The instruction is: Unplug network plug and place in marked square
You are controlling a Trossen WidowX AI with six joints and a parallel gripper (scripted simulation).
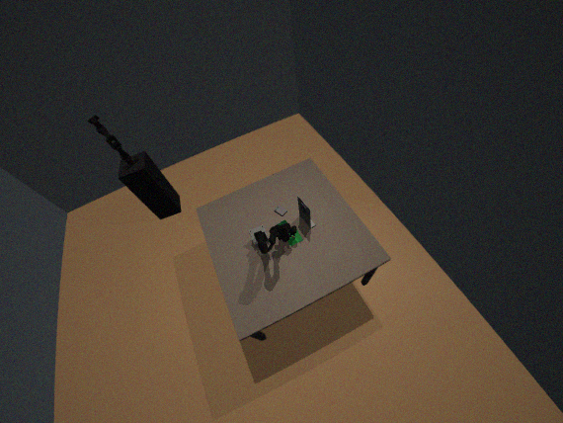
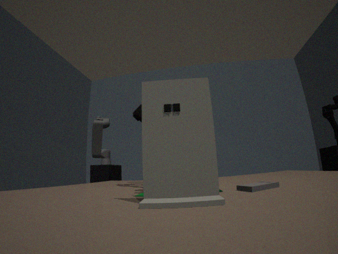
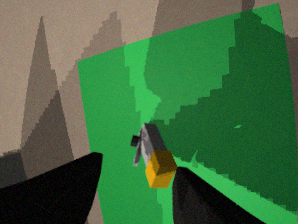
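Lying on the green marked square (image 3: pixel 113 129), the plug (image 3: pixel 152 155) shows in the wrist view as a small grey body with an orange end, just ahead of the gripper (image 3: pixel 136 179). The gripper stands partly open, its two dark fingers spread to either side of the plug's near end with green showing between the left finger and the plug, so it grips nothing. Broad shadows cross the far half of the marked square.

From the top view, the dark arm (image 1: pixel 272 237) bends low over the grey desk (image 1: pixel 316 277), with the marked square beside the upright panel (image 1: pixel 304 213). A small pale slab (image 1: pixel 281 211) lies on the desk near the upright panel, on the same side of it as the arm.

From the exterior view, the upright panel stands on a flat foot and carries two dark socket openings (image 2: pixel 172 108) near its top.
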